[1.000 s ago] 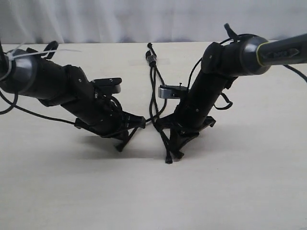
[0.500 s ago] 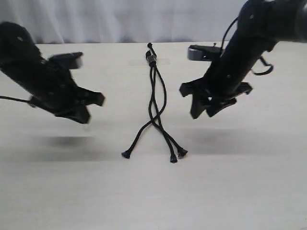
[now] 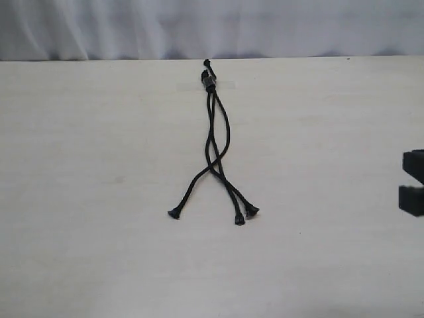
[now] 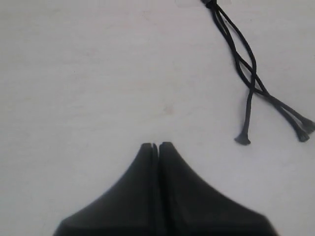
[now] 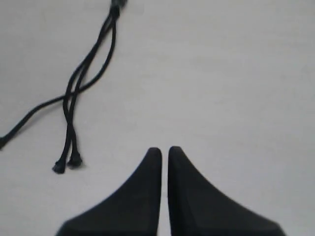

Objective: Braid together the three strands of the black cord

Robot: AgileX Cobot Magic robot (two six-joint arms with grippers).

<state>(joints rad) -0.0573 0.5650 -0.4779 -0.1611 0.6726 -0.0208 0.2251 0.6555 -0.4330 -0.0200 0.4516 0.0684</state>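
The black cord [image 3: 213,132] lies loose on the pale table [image 3: 93,165], its knotted end [image 3: 209,81] at the far side. The three strands [image 3: 217,173] cross once or twice, then fan out towards the near side. One tip [image 3: 174,213] points left and two tips [image 3: 245,216] lie close together on the right. My left gripper [image 4: 155,145] is shut and empty, hovering well away from the cord [image 4: 244,64]. My right gripper [image 5: 165,150] is shut but for a sliver, also empty and away from the cord [image 5: 88,66].
Two black blocks of the right arm [image 3: 412,199] show at the exterior view's right edge. A pale curtain [image 3: 199,26] hangs behind the table's far edge. The left arm is out of the exterior view.
Both arms have pulled up and outward from the cord, the left one leaving the exterior view entirely. The strands lie where they lay as the arms drew away.
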